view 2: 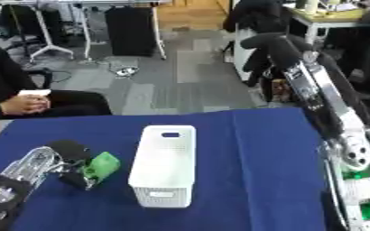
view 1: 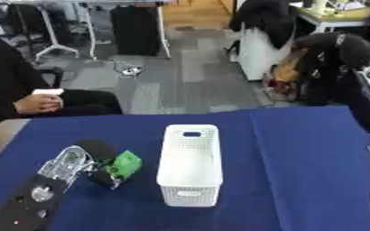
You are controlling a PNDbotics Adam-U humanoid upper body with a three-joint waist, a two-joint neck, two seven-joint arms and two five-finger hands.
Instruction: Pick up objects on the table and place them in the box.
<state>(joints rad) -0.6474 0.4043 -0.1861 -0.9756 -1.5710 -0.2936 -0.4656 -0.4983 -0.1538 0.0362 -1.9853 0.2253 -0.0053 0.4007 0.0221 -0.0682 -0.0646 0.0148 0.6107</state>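
Where the left eye looks down, the left hand (view 1: 101, 167) has its fingers curled round a green object (view 1: 125, 163), seemingly just above the blue table (view 1: 298, 171), left of a white box (view 1: 190, 164). Right eye view: the right arm (view 2: 330, 108) rises at the edge, its hand in view.
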